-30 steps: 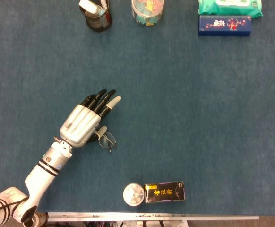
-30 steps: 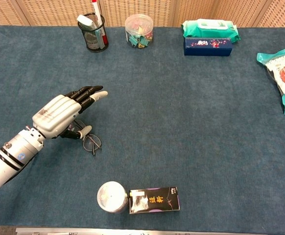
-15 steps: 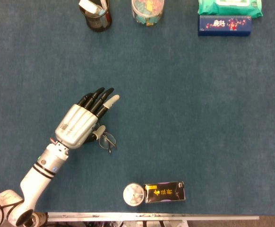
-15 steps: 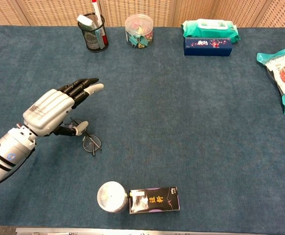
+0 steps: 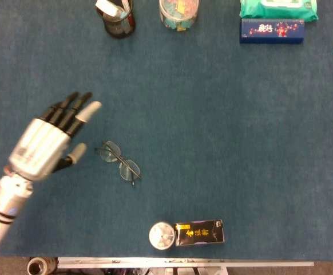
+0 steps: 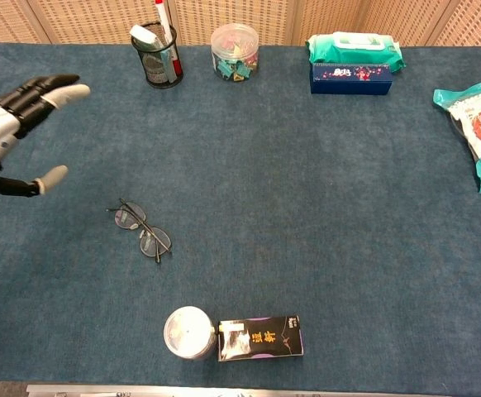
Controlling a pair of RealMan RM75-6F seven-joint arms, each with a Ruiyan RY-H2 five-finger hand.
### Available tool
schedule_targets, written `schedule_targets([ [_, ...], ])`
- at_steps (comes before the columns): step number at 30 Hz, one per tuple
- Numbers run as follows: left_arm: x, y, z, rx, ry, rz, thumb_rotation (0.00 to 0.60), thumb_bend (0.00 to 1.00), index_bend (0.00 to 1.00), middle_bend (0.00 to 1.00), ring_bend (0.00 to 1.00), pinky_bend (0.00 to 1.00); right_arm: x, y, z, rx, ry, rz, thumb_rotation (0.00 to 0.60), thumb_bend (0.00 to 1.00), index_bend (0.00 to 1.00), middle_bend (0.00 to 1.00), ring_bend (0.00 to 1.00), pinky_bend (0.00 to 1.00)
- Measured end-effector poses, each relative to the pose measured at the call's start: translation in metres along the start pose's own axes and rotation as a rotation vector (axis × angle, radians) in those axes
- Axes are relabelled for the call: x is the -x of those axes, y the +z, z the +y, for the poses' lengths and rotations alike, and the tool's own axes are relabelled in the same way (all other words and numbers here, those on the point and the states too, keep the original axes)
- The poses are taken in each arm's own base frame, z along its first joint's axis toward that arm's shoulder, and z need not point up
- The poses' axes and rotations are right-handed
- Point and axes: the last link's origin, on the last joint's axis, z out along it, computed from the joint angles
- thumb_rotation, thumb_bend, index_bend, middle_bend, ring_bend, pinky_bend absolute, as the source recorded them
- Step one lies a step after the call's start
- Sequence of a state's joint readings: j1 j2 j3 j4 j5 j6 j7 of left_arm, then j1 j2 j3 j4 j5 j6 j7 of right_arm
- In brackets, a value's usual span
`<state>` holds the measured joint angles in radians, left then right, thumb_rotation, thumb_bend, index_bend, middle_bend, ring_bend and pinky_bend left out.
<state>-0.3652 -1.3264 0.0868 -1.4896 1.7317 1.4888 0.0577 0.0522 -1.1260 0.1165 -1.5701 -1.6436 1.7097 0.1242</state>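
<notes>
Our left hand (image 5: 46,143) now hangs at the left edge of the head view, its fingers (image 5: 75,109) stretched out and a little apart, thumb held off to the side, with nothing in it. In the chest view only the front of the hand (image 6: 9,124) shows, at the far left, apparently raised off the cloth, though that view cuts off too much of it for us to be sure. Half a second ago this hand lay over the thin wire-framed spectacles (image 5: 119,162), its thumb right at the frame; it has since drawn back towards the left and is well apart from them.

The spectacles lie flat on the blue felt table (image 5: 224,126), left of centre in the frame, lenses side by side, in about the same spot as before. We judge that they have been let go and left where they are.

Towards the bottom edge, the round white lidded tin (image 5: 161,235) touches the dark rectangular box with gold lettering (image 5: 199,232). Along the top sit the black mesh pen pot (image 5: 118,17), the clear jar of coloured clips (image 5: 178,12) and the green wipes pack behind a dark blue box (image 5: 272,30). Our right hand is in neither view.
</notes>
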Motion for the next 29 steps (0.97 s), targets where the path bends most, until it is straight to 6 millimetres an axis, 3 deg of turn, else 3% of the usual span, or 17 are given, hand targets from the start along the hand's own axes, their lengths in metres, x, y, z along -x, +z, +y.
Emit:
schedule_targets([
  [3, -0.024, -0.014, -0.014, -0.047, 0.012, 0.019, 0.600, 0.36, 0.05, 0.08, 0.11, 0.25, 0.004, 0.001, -0.001, 0.003, -0.017, -0.012, 0.600, 0.21, 0.29, 0.42, 0.31, 0.30],
  [8, -0.058, -0.041, -0.034, -0.153, 0.029, 0.040, 0.600, 0.36, 0.23, 0.27, 0.25, 0.28, 0.011, 0.001, -0.002, 0.009, -0.053, -0.027, 0.600, 0.21, 0.29, 0.42, 0.31, 0.30],
  [14, -0.084, -0.068, -0.054, -0.313, 0.044, 0.099, 0.600, 0.36, 0.33, 0.35, 0.30, 0.31, 0.016, 0.001, 0.001, 0.044, -0.091, -0.025, 0.600, 0.21, 0.30, 0.42, 0.31, 0.30],
  [22, -0.090, -0.090, -0.080, -0.412, 0.007, 0.181, 0.600, 0.36, 0.32, 0.37, 0.29, 0.32, 0.013, 0.007, 0.012, 0.111, -0.121, 0.013, 0.600, 0.21, 0.30, 0.42, 0.31, 0.30],
  [29, -0.079, -0.093, -0.092, -0.466, 0.016, 0.142, 0.600, 0.36, 0.32, 0.37, 0.29, 0.32, 0.019, 0.018, 0.018, 0.131, -0.114, -0.017, 0.600, 0.21, 0.30, 0.42, 0.31, 0.30],
])
